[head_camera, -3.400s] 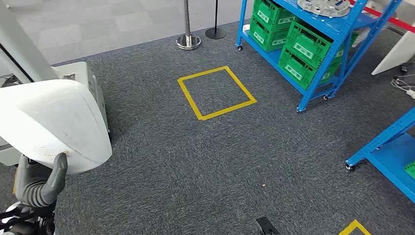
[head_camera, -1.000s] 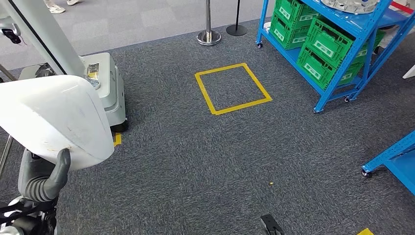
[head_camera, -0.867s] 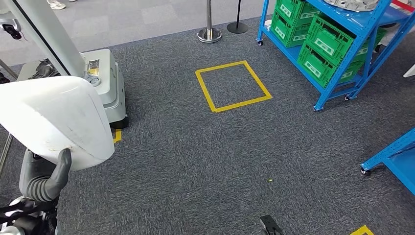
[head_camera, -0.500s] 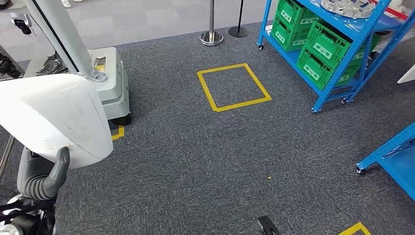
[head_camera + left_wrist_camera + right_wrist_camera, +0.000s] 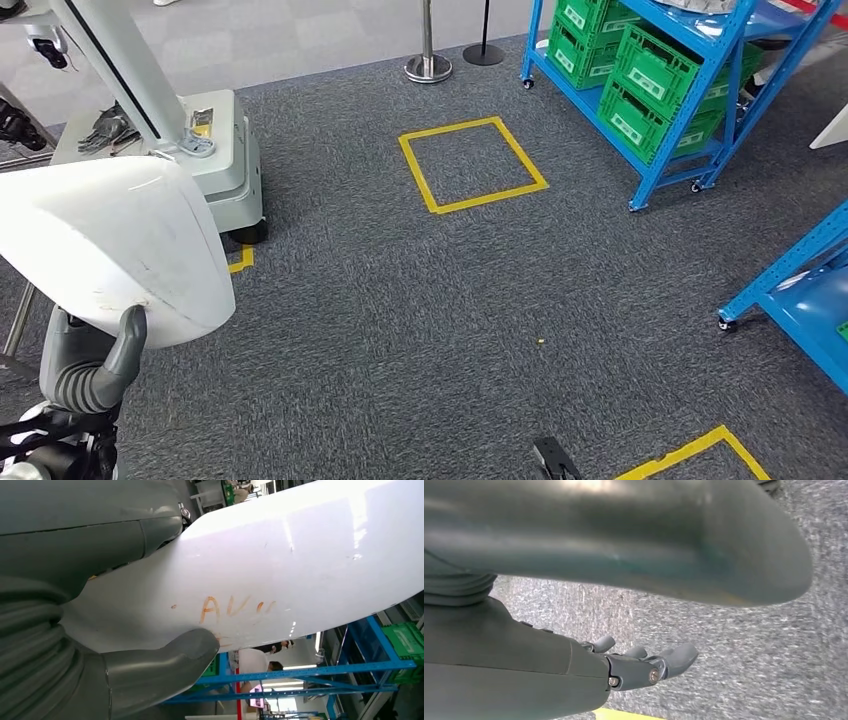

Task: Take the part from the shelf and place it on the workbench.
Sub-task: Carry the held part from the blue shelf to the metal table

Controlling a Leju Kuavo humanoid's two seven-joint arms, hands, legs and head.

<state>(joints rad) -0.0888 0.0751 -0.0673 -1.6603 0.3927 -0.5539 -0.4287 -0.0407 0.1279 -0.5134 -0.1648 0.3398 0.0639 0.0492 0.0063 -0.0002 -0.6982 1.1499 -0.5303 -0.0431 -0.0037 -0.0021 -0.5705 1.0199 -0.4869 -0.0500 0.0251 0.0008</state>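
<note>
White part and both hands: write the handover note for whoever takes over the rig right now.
Left hand: holds the white part, thumb pressed on its underside.
Right hand: empty, fingers apart, hanging over the carpet.
Done: the part is off the shelf and carried over the grey carpet, with the blue shelf of green crates ahead on the right.
Left: find the workbench and set the part on it.

one white part [image 5: 110, 245], several green crates [image 5: 655, 100], two stanchion posts [image 5: 427, 62]
</note>
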